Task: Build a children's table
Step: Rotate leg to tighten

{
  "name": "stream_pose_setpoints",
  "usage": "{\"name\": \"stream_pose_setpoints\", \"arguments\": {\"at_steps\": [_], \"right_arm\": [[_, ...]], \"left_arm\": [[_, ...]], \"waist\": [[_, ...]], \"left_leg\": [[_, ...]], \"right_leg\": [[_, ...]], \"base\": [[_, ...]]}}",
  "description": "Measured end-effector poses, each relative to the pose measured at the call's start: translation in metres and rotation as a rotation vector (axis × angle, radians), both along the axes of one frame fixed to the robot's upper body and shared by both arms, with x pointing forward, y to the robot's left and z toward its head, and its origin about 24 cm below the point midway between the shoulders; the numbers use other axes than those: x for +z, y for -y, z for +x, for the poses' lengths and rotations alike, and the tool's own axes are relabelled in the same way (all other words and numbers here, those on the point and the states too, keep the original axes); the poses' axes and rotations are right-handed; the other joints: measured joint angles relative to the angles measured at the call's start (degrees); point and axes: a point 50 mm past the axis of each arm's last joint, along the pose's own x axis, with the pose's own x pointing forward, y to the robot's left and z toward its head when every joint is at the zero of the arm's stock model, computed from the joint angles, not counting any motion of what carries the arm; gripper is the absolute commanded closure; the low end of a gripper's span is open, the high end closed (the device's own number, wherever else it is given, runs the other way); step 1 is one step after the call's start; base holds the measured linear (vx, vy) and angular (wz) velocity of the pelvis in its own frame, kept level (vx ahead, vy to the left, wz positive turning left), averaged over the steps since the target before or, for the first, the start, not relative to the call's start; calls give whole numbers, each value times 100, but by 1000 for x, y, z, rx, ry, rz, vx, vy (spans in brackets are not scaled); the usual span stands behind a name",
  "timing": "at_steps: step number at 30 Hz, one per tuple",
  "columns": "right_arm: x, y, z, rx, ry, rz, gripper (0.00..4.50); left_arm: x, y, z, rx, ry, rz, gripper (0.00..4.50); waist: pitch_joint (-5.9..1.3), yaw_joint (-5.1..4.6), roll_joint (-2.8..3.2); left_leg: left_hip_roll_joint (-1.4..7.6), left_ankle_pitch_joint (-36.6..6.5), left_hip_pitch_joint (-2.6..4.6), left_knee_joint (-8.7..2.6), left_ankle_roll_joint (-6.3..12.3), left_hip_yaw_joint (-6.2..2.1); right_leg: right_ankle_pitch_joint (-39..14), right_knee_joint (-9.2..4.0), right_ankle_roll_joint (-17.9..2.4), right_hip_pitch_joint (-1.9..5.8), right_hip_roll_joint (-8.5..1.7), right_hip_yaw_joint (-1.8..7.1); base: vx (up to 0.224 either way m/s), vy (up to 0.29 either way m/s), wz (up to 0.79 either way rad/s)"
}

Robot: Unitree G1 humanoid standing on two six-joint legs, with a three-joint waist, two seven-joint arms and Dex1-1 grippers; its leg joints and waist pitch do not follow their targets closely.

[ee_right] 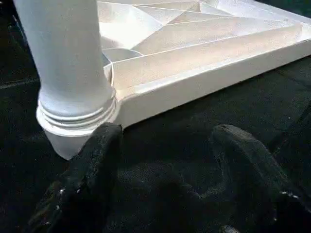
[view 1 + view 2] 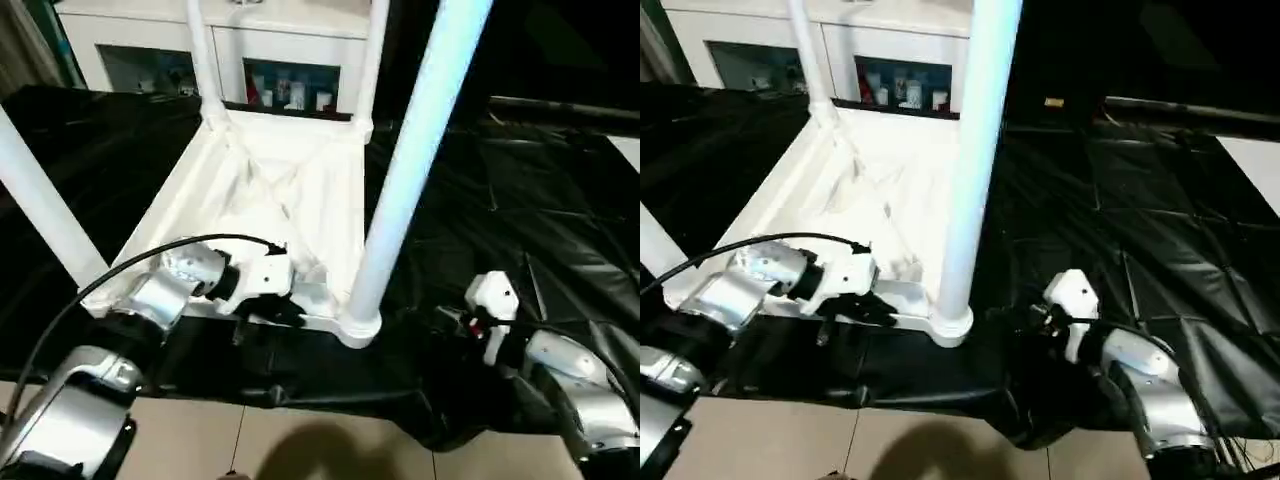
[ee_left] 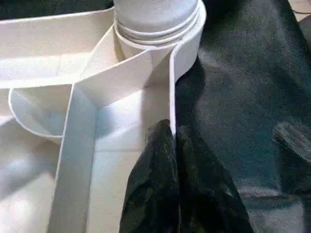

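table (image 2: 300,190) rim pinched by left gripper (image 3: 174,141); right gripper (image 1: 165,145) open beside it.

Children's table (image 2: 290,190): all white plastic, underside w/ raised rib pattern, diagonal ribs crossing; legs white w/ bluish sheen, ringed grooves at base by socket.
Desk (image 2: 520,200) cover: black, glossy, creased sheet.
Left end effector (image 3: 177,189): black fingers; white housing, silver forearm, black cable.
Right end effector (image 1: 165,165): black fingers; white housing, silver forearm.
Cabinet (image 2: 290,40) at 12 o'clock: white, glass doors, coloured items inside.
Floor (image 2: 300,445) at 6 o'clock: beige tiles, dark grout lines.
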Motion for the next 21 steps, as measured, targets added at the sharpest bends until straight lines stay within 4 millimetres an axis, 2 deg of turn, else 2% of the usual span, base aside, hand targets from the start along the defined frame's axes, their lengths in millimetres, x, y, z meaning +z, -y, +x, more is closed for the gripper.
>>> {"name": "stream_pose_setpoints", "arguments": {"at_steps": [4, 8, 9, 11, 13, 15, 17, 19, 21], "right_arm": [[3, 0, -4, -8, 20, 11, 135], [13, 3, -13, -49, 50, 39, 135], [15, 5, -15, -67, 55, 43, 135], [19, 6, -20, -103, 59, 55, 135], [20, 7, -24, -170, 64, 82, 135], [18, 6, -25, -256, 66, 119, 135], [19, 4, -31, -404, 92, 209, 118], [18, 2, -40, -447, 84, 254, 101], [17, 1, -54, -450, 65, 284, 93]], "left_arm": [[8, -4, -8, 51, -49, -100, 368], [28, -11, -18, 116, -20, -256, 339], [32, -13, -21, 147, -12, -292, 339], [36, -18, -26, 220, 2, -363, 312], [37, -22, -31, 327, 28, -439, 311], [36, -23, -33, 443, 52, -510, 306], [33, -26, -43, 643, 120, -673, 267], [18, -28, -59, 770, 146, -723, 270], [-5, -31, -83, 890, 121, -761, 254]], "waist": [[16, 21, 6], [18, 25, 6], [19, 24, 6], [20, 23, 10], [20, 21, 12], [21, 19, 13], [18, 11, 25], [18, -5, 24], [23, -25, 14]], "left_leg": [[2, 0, -11, 1, 0, 1], [2, -3, -10, 2, 4, 6], [2, -3, -10, 1, 4, 6], [3, -3, -6, 3, 4, 7], [4, -3, -1, 2, 3, 6], [4, -3, -1, 2, 2, 6], [3, -3, 0, 2, 1, 7], [4, -3, -2, 0, 1, 3], [4, -4, -11, 1, 2, 0]], "right_leg": [[-4, -1, -3, -10, 1, -2], [-15, -1, -19, -10, 2, -1], [-15, -2, -18, -11, 2, -1], [-15, 2, -17, -8, 2, 0], [-16, 5, -17, -5, 2, 0], [-15, 6, -15, -5, 3, -1], [-20, 5, -5, 0, 2, 5], [-46, -1, 37, 0, 4, 3], [-57, -3, 55, 5, 7, 6]], "base": [[0, 0, 0], [0, 0, 0], [0, 0, 0], [0, 0, 0], [0, 0, 0], [0, 0, 0], [0, 0, 0], [0, 0, 0], [0, 0, 0]]}}
